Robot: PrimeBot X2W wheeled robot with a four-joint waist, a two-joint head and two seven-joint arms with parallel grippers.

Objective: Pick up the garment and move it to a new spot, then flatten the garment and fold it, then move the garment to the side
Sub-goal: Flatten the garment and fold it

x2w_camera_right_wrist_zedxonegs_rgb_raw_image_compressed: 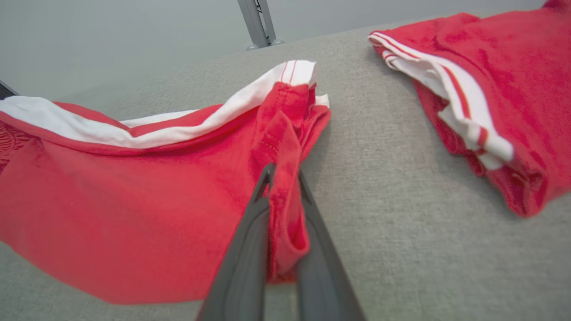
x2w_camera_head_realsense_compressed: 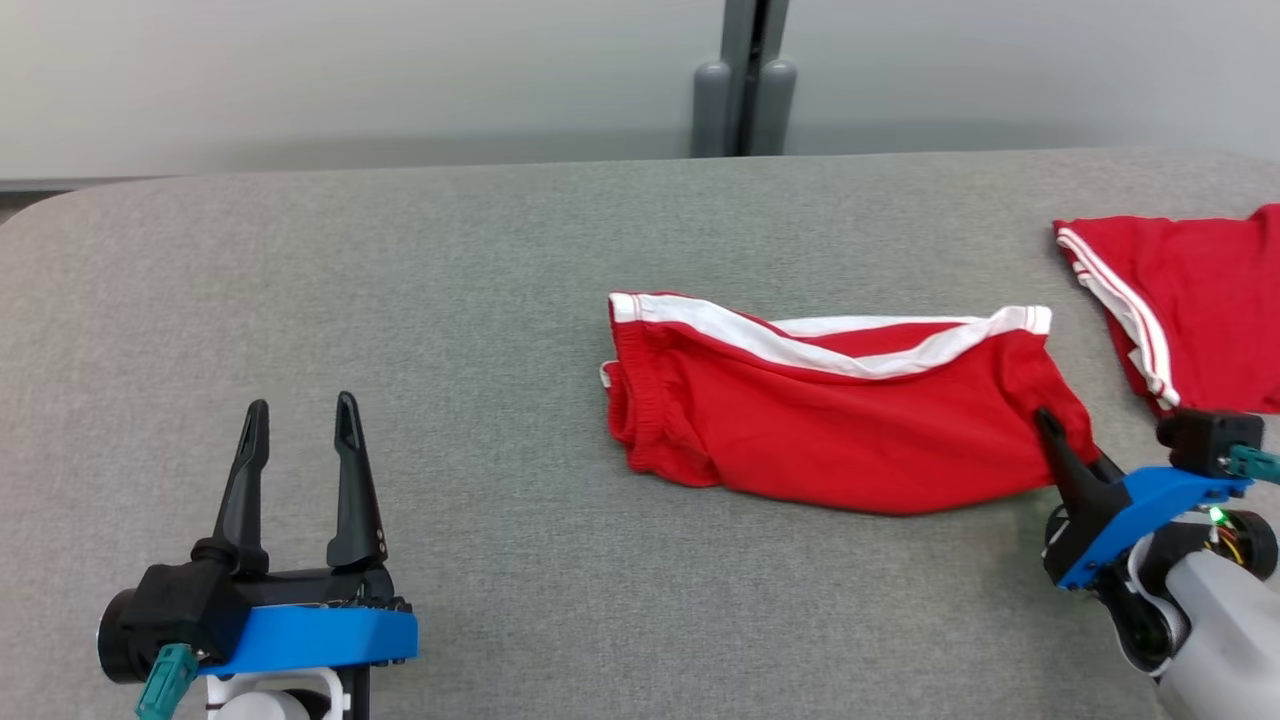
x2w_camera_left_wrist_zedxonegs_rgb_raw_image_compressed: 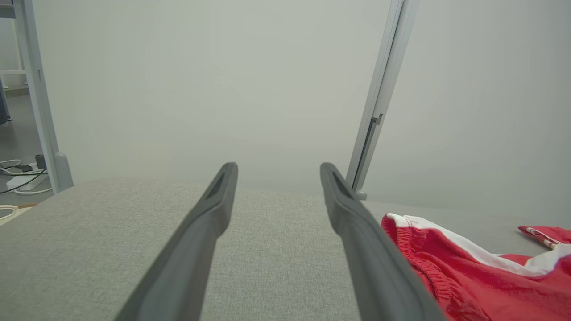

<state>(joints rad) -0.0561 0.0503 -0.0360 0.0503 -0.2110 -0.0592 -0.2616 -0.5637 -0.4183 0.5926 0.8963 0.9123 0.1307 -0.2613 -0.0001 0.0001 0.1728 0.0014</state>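
The garment (x2w_camera_head_realsense_compressed: 830, 410) is a pair of red shorts with white stripes, lying crumpled on the grey table (x2w_camera_head_realsense_compressed: 400, 300) right of centre. My right gripper (x2w_camera_head_realsense_compressed: 1050, 425) is shut on its lower right edge. In the right wrist view a fold of red cloth (x2w_camera_right_wrist_zedxonegs_rgb_raw_image_compressed: 283, 178) is pinched between the two dark fingers, at my right gripper (x2w_camera_right_wrist_zedxonegs_rgb_raw_image_compressed: 283, 176). My left gripper (x2w_camera_head_realsense_compressed: 303, 415) stands open over bare table at the lower left, well apart from the garment. From the left wrist view, my left gripper (x2w_camera_left_wrist_zedxonegs_rgb_raw_image_compressed: 277, 171) has its fingers spread, with the garment's waistband (x2w_camera_left_wrist_zedxonegs_rgb_raw_image_compressed: 446, 254) to their right.
A second red garment with white stripes (x2w_camera_head_realsense_compressed: 1190, 300) lies at the table's right edge, also seen close by in the right wrist view (x2w_camera_right_wrist_zedxonegs_rgb_raw_image_compressed: 490, 89). A grey post (x2w_camera_head_realsense_compressed: 745, 90) stands behind the table against a pale wall. The table's left half is bare cloth.
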